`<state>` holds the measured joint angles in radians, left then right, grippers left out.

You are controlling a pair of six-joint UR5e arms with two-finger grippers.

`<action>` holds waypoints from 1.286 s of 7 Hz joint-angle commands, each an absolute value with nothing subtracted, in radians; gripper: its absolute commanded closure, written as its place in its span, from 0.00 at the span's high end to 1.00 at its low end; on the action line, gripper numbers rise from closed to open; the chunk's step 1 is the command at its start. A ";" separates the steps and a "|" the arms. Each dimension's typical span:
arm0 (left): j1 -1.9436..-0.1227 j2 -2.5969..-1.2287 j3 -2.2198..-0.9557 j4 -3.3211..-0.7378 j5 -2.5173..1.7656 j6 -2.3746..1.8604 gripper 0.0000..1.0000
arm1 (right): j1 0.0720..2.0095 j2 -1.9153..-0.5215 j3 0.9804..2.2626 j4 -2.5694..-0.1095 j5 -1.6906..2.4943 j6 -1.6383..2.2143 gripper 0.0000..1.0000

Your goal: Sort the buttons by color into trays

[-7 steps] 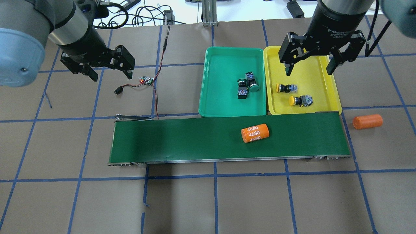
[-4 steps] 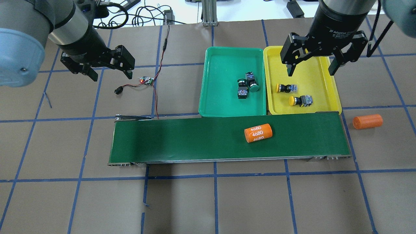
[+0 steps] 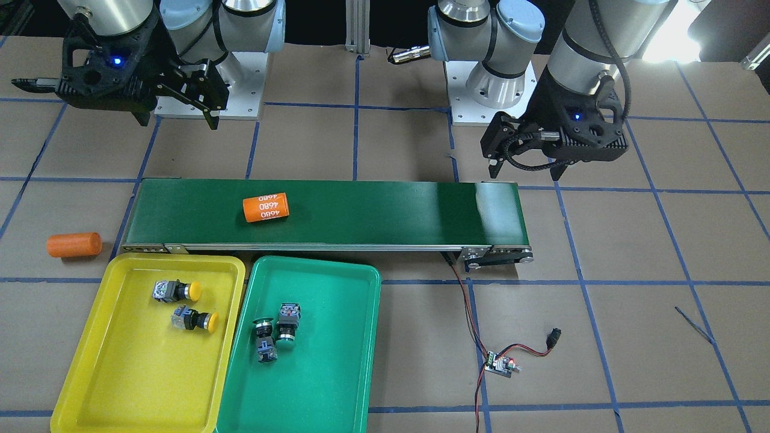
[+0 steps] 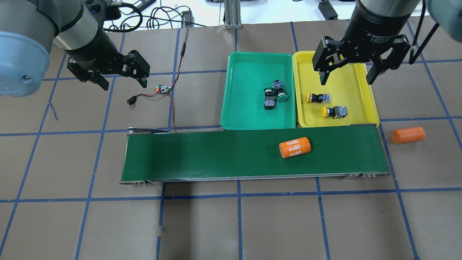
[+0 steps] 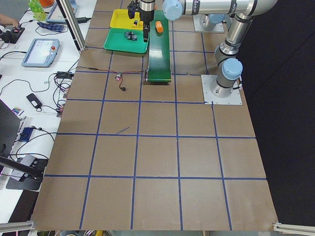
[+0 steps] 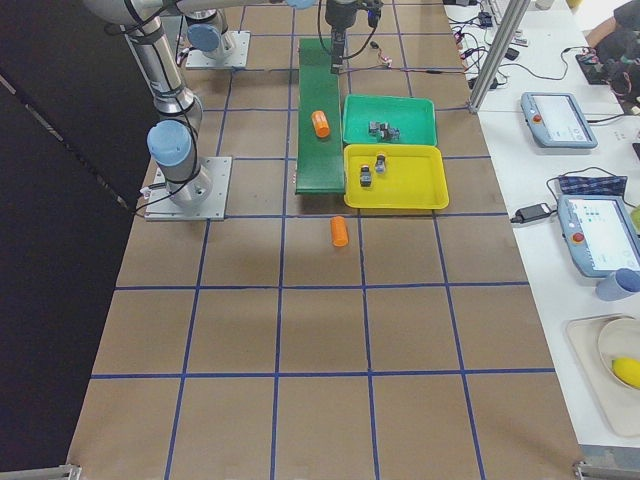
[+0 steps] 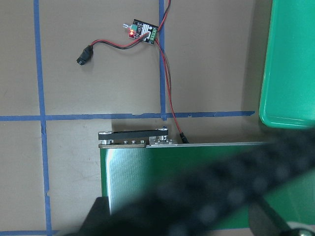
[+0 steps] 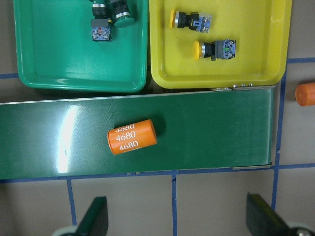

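Two yellow buttons (image 4: pixel 317 97) (image 4: pixel 334 112) lie in the yellow tray (image 4: pixel 364 104). Two green buttons (image 4: pixel 269 98) (image 4: pixel 279 91) lie side by side in the teal green tray (image 4: pixel 245 90). All four also show in the right wrist view, the yellow ones (image 8: pixel 189 20) and the green ones (image 8: pixel 101 29). My right gripper (image 4: pixel 346 80) hangs open and empty above the far part of the yellow tray. My left gripper (image 4: pixel 124 83) is open and empty, high over the table to the left of the trays.
A long dark-green conveyor belt (image 4: pixel 216 155) runs along the near side of the trays and carries an orange cylinder (image 4: pixel 295 147). A second orange cylinder (image 4: pixel 408 135) lies on the table beyond its right end. A small circuit board with wires (image 4: pixel 163 89) lies near my left gripper.
The orange cylinder has travelled to the right along the belt. My right gripper has shifted slightly to the right. My left gripper and the buttons have not moved.
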<state>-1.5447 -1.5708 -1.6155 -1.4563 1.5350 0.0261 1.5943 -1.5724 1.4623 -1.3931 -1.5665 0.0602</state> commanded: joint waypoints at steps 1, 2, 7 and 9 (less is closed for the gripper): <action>-1.545 -1.568 -1.618 -1.456 1.529 0.026 1.00 | 1.594 -1.577 1.465 -1.393 -1.568 0.055 1.00; -1.545 -1.569 -1.617 -1.456 1.529 0.026 1.00 | 1.594 -1.577 1.465 -1.394 -1.566 0.060 1.00; -1.545 -1.568 -1.612 -1.456 1.537 0.026 1.00 | 1.591 -1.580 1.465 -1.391 -1.568 0.055 1.00; -1.545 -1.563 -1.611 -1.476 1.563 0.032 1.00 | 1.595 -1.580 1.465 -1.393 -1.566 0.055 1.00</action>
